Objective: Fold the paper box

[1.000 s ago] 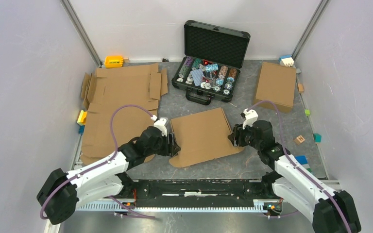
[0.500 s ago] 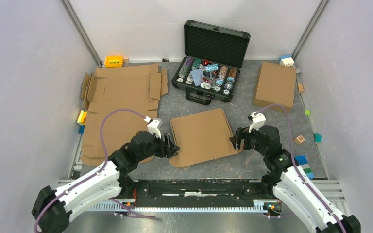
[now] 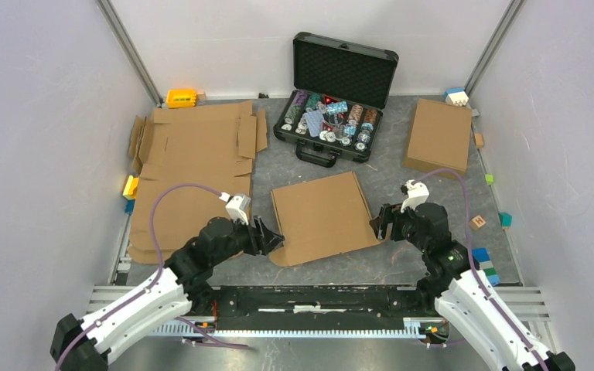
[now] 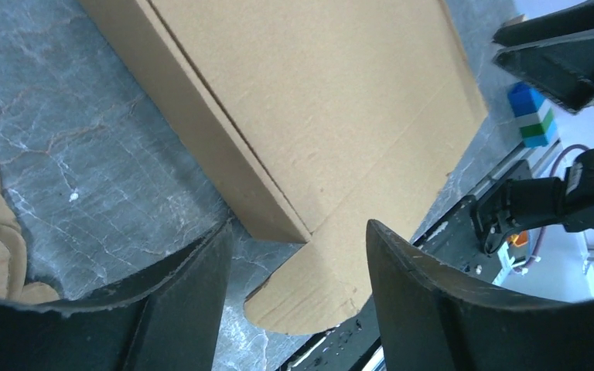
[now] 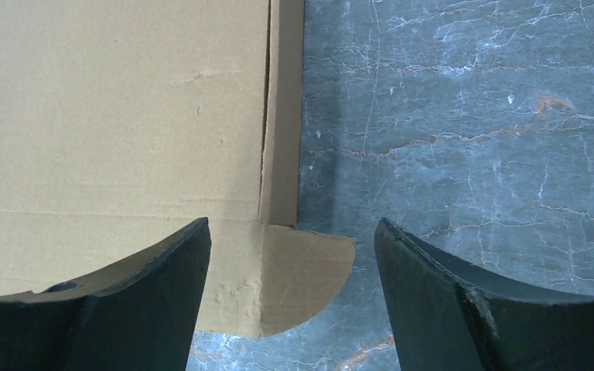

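The shallow brown corrugated paper box sits closed on the grey marbled tabletop, right between the arms. The left gripper and right gripper are both spread wide at its near corners, holding nothing. A rounded cardboard tab lies flat at each corner. My guess is tucking comes next: go in low, pinch only the tab, and move both sides together.

The left arm reached from its near-left base toward the far right, elbow bent and wrist held low. The left gripper pointed toward the centre with its jaws spread, clasping nothing. The right arm mirrored it from the near right, and the right gripper faced left, fingers wide apart and empty.
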`<state>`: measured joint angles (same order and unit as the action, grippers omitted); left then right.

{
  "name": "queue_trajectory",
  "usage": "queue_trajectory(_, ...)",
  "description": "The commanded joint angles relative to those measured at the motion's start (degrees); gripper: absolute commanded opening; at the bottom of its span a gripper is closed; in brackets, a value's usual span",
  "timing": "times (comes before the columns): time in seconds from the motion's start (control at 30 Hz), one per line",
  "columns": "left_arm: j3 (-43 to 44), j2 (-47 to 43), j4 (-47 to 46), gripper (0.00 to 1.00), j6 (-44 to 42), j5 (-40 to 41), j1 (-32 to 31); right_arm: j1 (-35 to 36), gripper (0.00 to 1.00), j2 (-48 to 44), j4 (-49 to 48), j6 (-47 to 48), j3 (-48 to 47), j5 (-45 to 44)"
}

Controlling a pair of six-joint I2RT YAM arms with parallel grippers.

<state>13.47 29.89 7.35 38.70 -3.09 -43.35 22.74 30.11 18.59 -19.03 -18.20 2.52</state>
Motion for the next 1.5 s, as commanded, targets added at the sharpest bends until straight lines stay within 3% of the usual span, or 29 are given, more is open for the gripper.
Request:
queue_trajectory(0.0, 0.3, 7.0, -4.8, 0.69, 3.1, -2.0, 0.3, -0.1, 0.82, -0.5, -1.7, -1.6, -2.1, -0.1)
queue_trajectory(0.2, 2.0, 14.6, -7.1, 0.69, 5.6, -2.0, 0.3, -0.1, 0.79, -0.9, -7.3, 0.8, 0.6, 0.9)
queue_trajectory(0.33, 1.9, 16.0, -10.7, 0.70, 8.4, -2.1, 0.3, -0.2, 0.70, 2.5, -12.8, 0.8, 1.9, 2.8)
queue_trajectory(0.4, 1.7, 16.8, -11.7, 0.69, 8.9, -2.2, 0.3, -0.1, 0.62, 5.5, -14.9, 0.6, 1.9, 3.7)
queue_trajectory(0.57, 1.2, 16.5, -12.1, 0.58, 9.3, -1.9, 1.0, -0.2, 0.46, 12.4, -18.1, 0.4, 0.4, 4.3)
queue_trajectory(0.83, 1.8, 11.6, -8.3, 0.56, 10.6, -3.6, 3.5, -0.3, 0.24, 18.0, -19.3, 0.1, -1.0, 3.8)
queue_trajectory(1.0, 1.7, 7.9, -4.9, 0.56, 10.5, -3.1, 4.2, -0.7, 0.00, 18.7, -15.1, 1.1, -3.2, 4.3)
queue_trajectory(1.17, 2.4, 5.0, -0.1, 0.59, 8.5, 0.0, 4.2, -1.2, 0.00, 18.9, -11.5, 1.4, -6.3, 4.8)
queue_trajectory(1.3, 2.1, 5.4, -0.6, 0.69, 8.3, 0.5, 4.2, -1.4, 0.00, 19.8, -8.6, 2.0, -9.9, 7.0)
queue_trajectory(1.33, 1.9, 5.6, -1.5, 0.70, 8.4, 0.5, 4.2, -1.4, 0.04, 20.0, -8.5, 2.4, -10.4, 7.4)
queue_trajectory(1.4, 1.4, 6.2, -3.5, 0.74, 8.9, 0.9, 4.3, -1.5, 0.35, 20.4, -8.6, 3.2, -10.8, 8.5)
queue_trajectory(1.47, 0.6, 6.7, -6.0, 0.74, 8.7, 1.1, 4.8, -1.6, 0.55, 21.1, -9.6, 3.6, -10.7, 10.1)
